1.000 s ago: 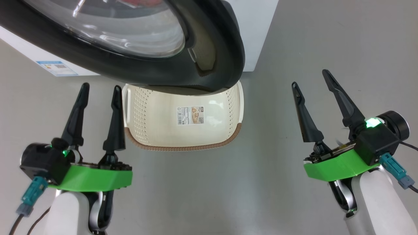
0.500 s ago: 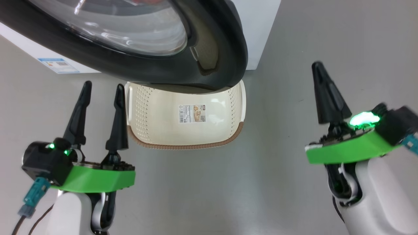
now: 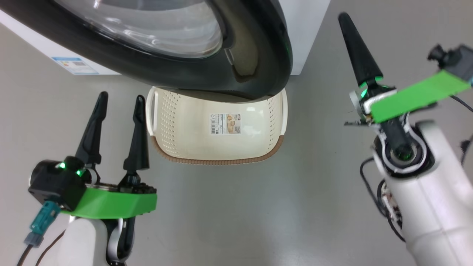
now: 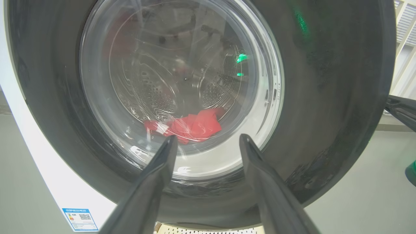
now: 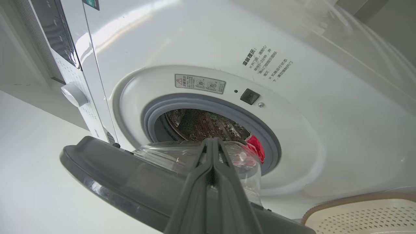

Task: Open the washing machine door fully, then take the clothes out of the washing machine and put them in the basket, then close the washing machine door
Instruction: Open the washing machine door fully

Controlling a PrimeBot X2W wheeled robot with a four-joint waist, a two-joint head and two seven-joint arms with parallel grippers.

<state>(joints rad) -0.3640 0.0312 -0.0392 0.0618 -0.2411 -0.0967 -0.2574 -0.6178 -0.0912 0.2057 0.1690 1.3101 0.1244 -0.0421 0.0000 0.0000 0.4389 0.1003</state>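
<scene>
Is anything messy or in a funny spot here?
Nothing is spilled or broken. One odd bit: the washing machine door hangs ajar right over the basket, covering its far end. The clothes lie inside the drum.

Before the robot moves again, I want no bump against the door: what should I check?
1. washing machine door fully open: not ok, only partly open.
2. right gripper free: ok, shut, holding nothing.
3. left gripper free: ok, open, empty.
4. basket ready: ok, empty, partly under the door.
5. clothes out: not ok, inside the drum.
</scene>
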